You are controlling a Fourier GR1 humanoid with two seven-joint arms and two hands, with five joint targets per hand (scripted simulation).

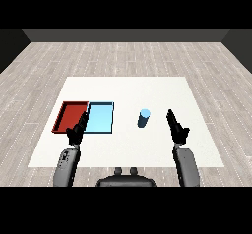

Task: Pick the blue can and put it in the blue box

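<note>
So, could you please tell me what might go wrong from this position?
The upright blue cylindrical can stands free on the white table; the open right hand could tip it on approach. Carrying it left, it might end up in the red tray rather than the adjoining light blue tray.

My blue can stands upright on the table, seemingly untouched, at about three o'clock from the light blue tray, well apart.

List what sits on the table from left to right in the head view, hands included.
Red tray → left hand → light blue tray → blue can → right hand.
</note>
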